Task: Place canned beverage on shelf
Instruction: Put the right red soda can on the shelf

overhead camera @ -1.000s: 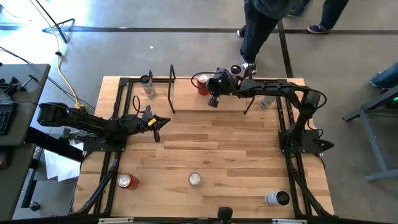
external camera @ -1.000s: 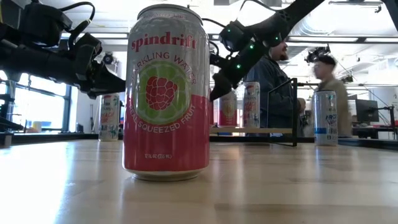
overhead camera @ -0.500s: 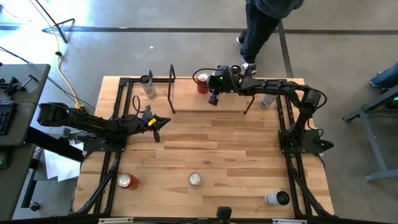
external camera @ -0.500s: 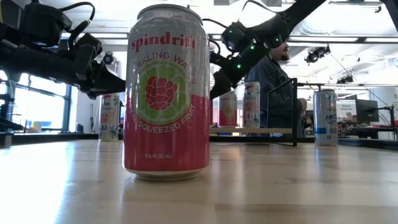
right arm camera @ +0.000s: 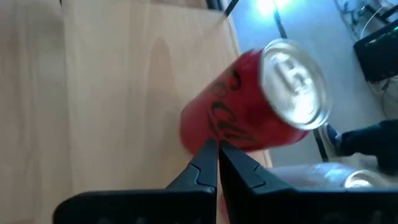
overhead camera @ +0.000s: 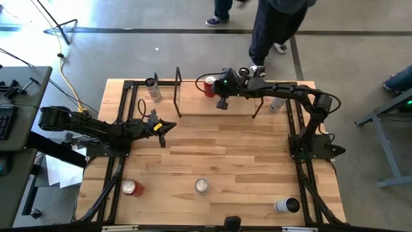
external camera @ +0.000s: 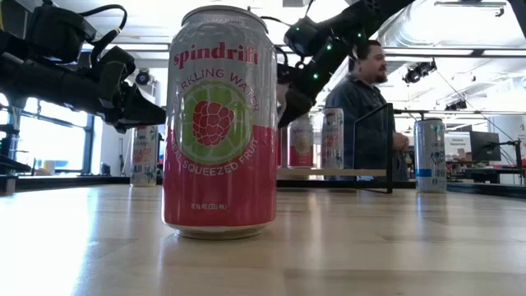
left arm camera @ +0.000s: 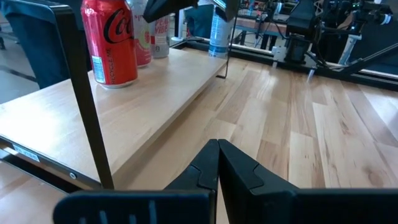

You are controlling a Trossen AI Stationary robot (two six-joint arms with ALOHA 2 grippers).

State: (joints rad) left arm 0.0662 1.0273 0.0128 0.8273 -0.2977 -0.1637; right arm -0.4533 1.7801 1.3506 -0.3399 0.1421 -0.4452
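The canned beverage, a red cola can (overhead camera: 209, 86) (right arm camera: 249, 112), stands upright on its base on the shelf (overhead camera: 193, 103), a low light-wood board between two black end frames, at its far edge. My right gripper (overhead camera: 215, 87) (external camera: 288, 113) is shut and slants down at the can's upper side from the right. Behind the red can, a pink-and-white can (left arm camera: 152, 31) also stands on the board. My left gripper (overhead camera: 170, 125) (left arm camera: 217, 146) is shut and hangs level over the table, near the shelf's left end frame (left arm camera: 87, 99), touching nothing. My right gripper has its shut fingertips (right arm camera: 217, 149) right by the red can's side, near its top rim (external camera: 300, 123), slanting down from the table's right. Whether they touch the can, I cannot tell. The can stands upright on the shelf board.
A silver can (overhead camera: 152, 88) stands left of the shelf and another can (overhead camera: 277, 103) right of it. Near the front edge are a red can (overhead camera: 132, 187), a raspberry sparkling-water can (overhead camera: 202, 186) (external camera: 220, 123) and a white can (overhead camera: 286, 205). A person (overhead camera: 270, 26) walks beyond the far edge.
My right gripper has risen a little beside the red can and rolled slightly, staying shut. The can has stayed upright in its place on the shelf. The person behind the table has moved.
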